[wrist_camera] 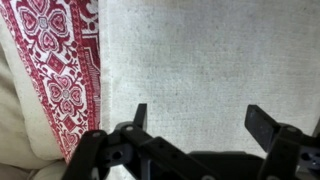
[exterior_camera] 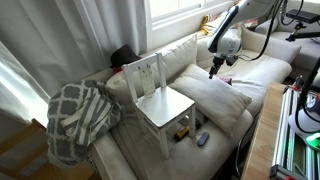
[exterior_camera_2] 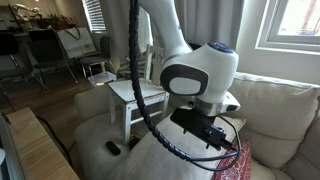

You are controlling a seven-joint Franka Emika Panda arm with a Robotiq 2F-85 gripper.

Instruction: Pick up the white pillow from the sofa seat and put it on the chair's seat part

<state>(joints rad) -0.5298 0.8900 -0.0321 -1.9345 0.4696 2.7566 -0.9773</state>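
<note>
The white pillow fills most of the wrist view. It lies flat on the sofa seat in an exterior view, right of the chair. My gripper is open and empty, its two fingers spread just above the pillow's fabric. It also shows in both exterior views. The white slat-back chair stands on the sofa seat and is empty; it also shows behind the arm in an exterior view.
A small red patterned cushion lies against the pillow's edge. A grey-and-white lattice blanket is heaped at the sofa's end. Small dark objects lie by the chair's legs. A wooden table edge runs in front.
</note>
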